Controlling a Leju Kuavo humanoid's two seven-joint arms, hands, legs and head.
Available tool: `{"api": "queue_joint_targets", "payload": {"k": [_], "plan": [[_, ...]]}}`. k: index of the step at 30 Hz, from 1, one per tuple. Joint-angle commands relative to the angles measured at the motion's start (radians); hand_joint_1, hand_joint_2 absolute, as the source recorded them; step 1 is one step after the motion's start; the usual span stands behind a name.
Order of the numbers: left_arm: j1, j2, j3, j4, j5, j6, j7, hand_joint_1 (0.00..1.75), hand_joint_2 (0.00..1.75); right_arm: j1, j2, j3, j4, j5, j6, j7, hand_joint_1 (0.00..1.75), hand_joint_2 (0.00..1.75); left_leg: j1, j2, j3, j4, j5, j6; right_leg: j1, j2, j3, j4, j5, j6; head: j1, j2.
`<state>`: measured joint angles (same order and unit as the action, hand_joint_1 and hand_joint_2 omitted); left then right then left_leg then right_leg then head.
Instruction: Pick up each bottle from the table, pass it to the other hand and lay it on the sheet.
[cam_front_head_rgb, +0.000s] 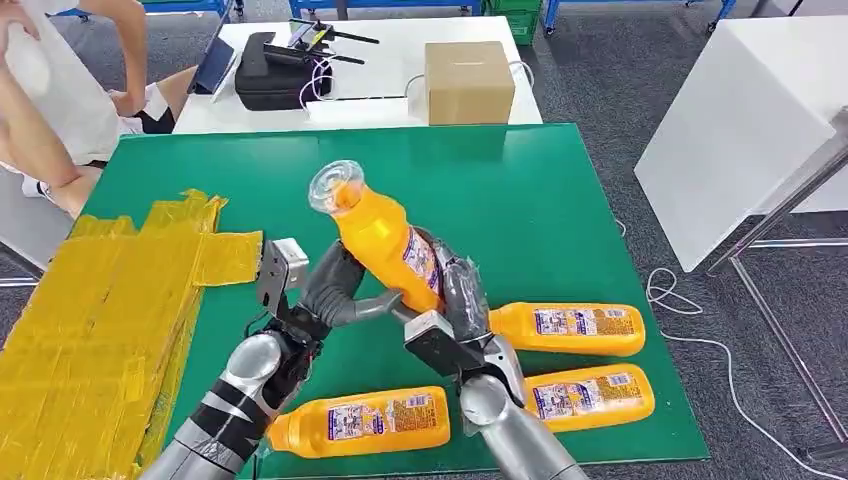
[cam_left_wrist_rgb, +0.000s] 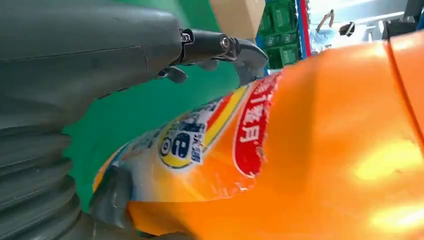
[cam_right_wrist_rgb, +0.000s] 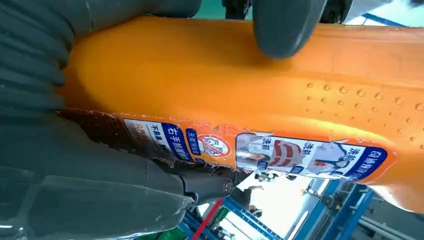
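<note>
The held bottle (cam_front_head_rgb: 378, 232) has its base hidden behind both hands; its label text is large and readable in the wrist views.

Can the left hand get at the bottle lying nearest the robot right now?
Probably not yet. The left hand is around the raised bottle together with the right hand, so it is occupied. The near bottle itself lies uncovered just beside the left forearm.

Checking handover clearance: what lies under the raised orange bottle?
Under the raised orange bottle: green mat, both robot hands, left robot hand and right robot hand, gripping it. The mat directly beneath them is partly in view.
</note>
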<state>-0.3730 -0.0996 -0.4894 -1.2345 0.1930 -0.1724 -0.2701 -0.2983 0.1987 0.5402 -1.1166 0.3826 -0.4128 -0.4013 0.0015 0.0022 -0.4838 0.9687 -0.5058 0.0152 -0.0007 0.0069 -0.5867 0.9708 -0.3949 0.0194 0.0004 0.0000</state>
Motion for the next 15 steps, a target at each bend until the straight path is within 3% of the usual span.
{"api": "queue_joint_targets", "payload": {"k": [1, 6, 15], "plan": [[-0.052, 0.023, -0.038, 0.059, 0.021, -0.008, -0.005, 0.0, 1.75, -0.094, -0.013, 0.093, 0.174, 0.07, 0.009, 0.038, 1.61, 1.75, 0.0, 0.001, 0.001, -0.001, 0.0, 0.0, 0.0, 0.0, 0.001, -0.001, 0.0, 0.0, 0.0, 0.0], [-0.037, 0.018, -0.035, 0.019, 0.044, -0.02, -0.016, 0.0, 1.75, -0.135, 0.014, 0.121, 0.321, 0.114, -0.001, 0.069, 1.59, 1.75, 0.001, 0.0, 0.002, -0.001, 0.0, -0.001, 0.001, 0.0, 0.002, -0.001, 0.0, 0.0, 0.0, 0.0], [0.001, 0.017, -0.037, -0.068, 0.056, -0.035, -0.051, 0.0, 1.75, -0.15, 0.021, 0.113, 0.381, 0.135, 0.006, 0.075, 1.64, 1.75, 0.001, -0.001, 0.002, 0.0, 0.0, 0.0, 0.001, -0.001, 0.002, -0.001, 0.0, 0.0, 0.0, 0.0]]}}
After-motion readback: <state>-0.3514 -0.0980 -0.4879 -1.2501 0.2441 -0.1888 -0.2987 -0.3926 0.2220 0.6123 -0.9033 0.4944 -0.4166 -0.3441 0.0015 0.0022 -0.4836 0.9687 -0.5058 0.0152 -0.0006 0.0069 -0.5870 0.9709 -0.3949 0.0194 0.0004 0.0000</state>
